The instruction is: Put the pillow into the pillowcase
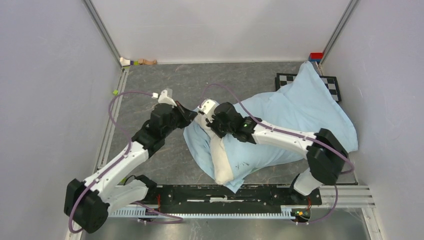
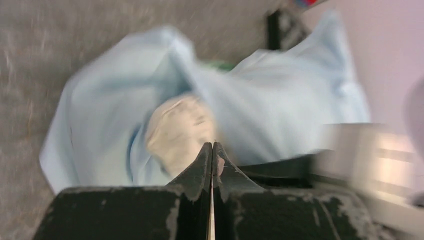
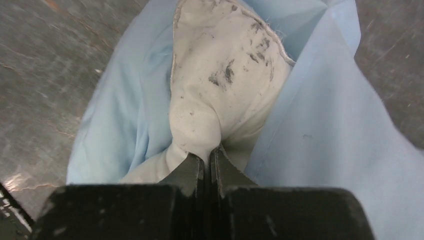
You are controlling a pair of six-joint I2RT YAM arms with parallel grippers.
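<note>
The light-blue pillowcase (image 1: pixel 300 115) lies wrinkled from the table's middle to the back right. The off-white pillow (image 1: pixel 223 161) is mostly inside it, and one dingy end sticks out of the opening at the near left. My right gripper (image 1: pixel 205 121) is at that opening, shut on a pinch of the pillow (image 3: pixel 220 85), with pillowcase (image 3: pixel 330 150) on both sides. My left gripper (image 1: pixel 192 114) is just left of the right one, shut with nothing seen between the jaws. Its view is blurred and shows the pillow (image 2: pixel 177 130) and pillowcase (image 2: pixel 280 105) beyond its tips (image 2: pixel 212 146).
A black-and-white checkerboard (image 1: pixel 334 86) lies partly under the pillowcase at the back right, and a red and blue item (image 1: pixel 316 56) sits in that corner. Small objects (image 1: pixel 137 62) sit in the back left corner. A metal rail (image 1: pixel 235 196) runs along the near edge.
</note>
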